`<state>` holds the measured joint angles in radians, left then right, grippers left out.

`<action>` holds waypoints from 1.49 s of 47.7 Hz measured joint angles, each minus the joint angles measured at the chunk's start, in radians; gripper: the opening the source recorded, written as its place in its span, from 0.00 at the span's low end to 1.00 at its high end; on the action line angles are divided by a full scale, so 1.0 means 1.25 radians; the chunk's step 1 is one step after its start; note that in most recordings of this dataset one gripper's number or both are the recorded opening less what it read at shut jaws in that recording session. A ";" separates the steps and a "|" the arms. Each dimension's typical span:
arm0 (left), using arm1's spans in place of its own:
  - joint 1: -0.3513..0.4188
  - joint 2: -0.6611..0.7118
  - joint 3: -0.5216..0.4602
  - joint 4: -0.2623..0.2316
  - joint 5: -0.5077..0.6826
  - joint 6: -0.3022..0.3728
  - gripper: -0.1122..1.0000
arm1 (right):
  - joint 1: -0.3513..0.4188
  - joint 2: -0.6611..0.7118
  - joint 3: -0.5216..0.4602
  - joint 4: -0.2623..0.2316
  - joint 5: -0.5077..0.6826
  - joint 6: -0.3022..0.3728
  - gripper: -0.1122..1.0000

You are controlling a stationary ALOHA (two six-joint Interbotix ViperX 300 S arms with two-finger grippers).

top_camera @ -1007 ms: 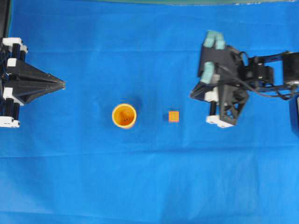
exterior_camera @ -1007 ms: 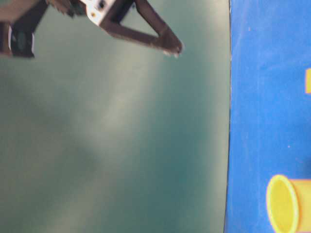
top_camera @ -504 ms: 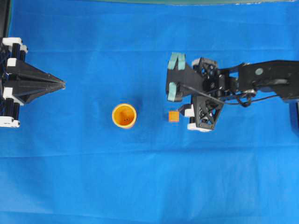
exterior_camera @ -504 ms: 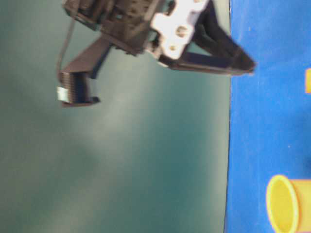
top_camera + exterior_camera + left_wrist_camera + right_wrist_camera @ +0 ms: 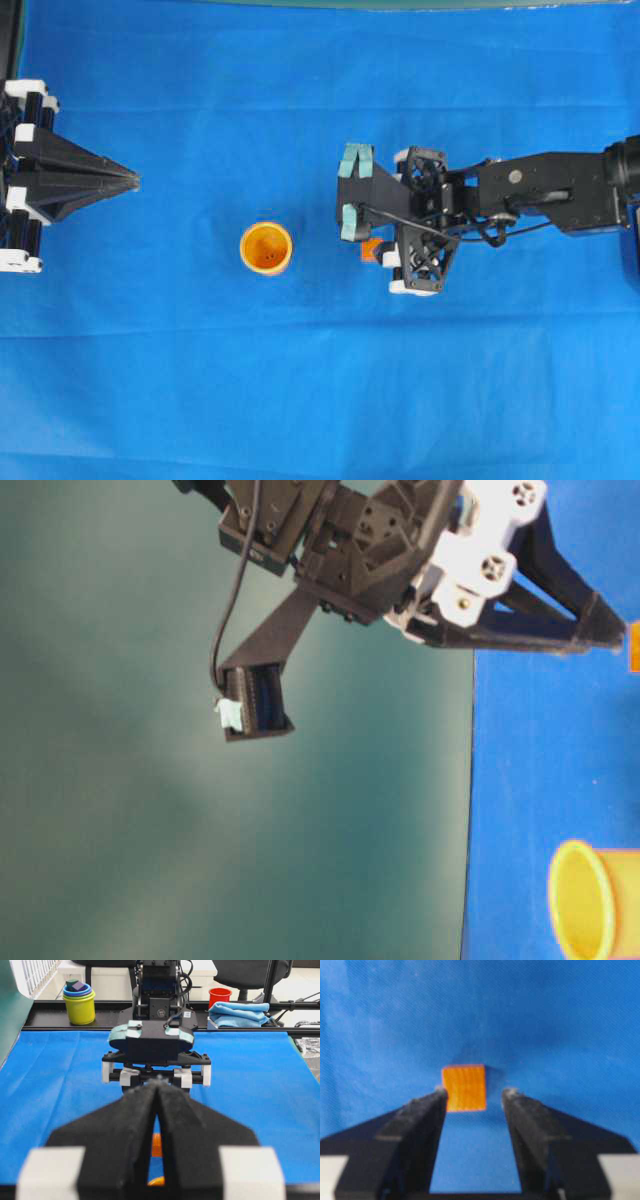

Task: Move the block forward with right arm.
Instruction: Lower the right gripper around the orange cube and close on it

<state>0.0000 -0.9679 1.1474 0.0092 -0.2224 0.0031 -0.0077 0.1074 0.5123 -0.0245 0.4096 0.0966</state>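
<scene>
The block [image 5: 464, 1088], a small orange cube, lies on the blue cloth. It sits at the mouth of my right gripper [image 5: 475, 1094], close to the left finger [image 5: 420, 1130] and apart from the right one. That gripper is open and holds nothing. From overhead, the right arm reaches in from the right and the right gripper [image 5: 380, 234] hangs over the block [image 5: 369, 248], covering only a part of its edge. At table level the gripper's fingertips [image 5: 598, 632] hover just short of the block [image 5: 634, 647]. My left gripper [image 5: 133, 180] rests shut at the far left, its point [image 5: 158, 1081] aimed at the right arm.
An orange-yellow cup [image 5: 266, 247] stands upright just left of the block, also seen at table level as the cup [image 5: 585, 900]. Beyond the table's far end sit stacked cups [image 5: 80, 1002], a red cup [image 5: 220, 996] and a folded blue cloth [image 5: 240, 1012].
The right arm has swept left from the table's right side and come down over the block, with its jaws opening wide. The block, the cup and the left arm have stayed put.
</scene>
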 measured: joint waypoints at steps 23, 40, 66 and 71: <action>0.000 0.000 0.001 0.000 0.000 0.000 0.11 | 0.020 0.037 -0.007 0.005 -0.013 0.000 0.60; 0.000 0.000 0.000 0.000 0.000 0.000 0.11 | 0.020 0.043 -0.009 0.001 -0.018 -0.001 0.61; 0.000 0.000 0.000 0.000 0.017 0.001 0.11 | 0.020 0.043 -0.012 -0.016 -0.016 -0.002 0.61; 0.001 0.000 0.000 0.000 0.017 0.001 0.11 | 0.018 0.043 -0.012 -0.017 -0.017 -0.002 0.61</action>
<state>0.0015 -0.9679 1.1474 0.0092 -0.2010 0.0046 0.0153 0.1611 0.4970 -0.0460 0.3881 0.0936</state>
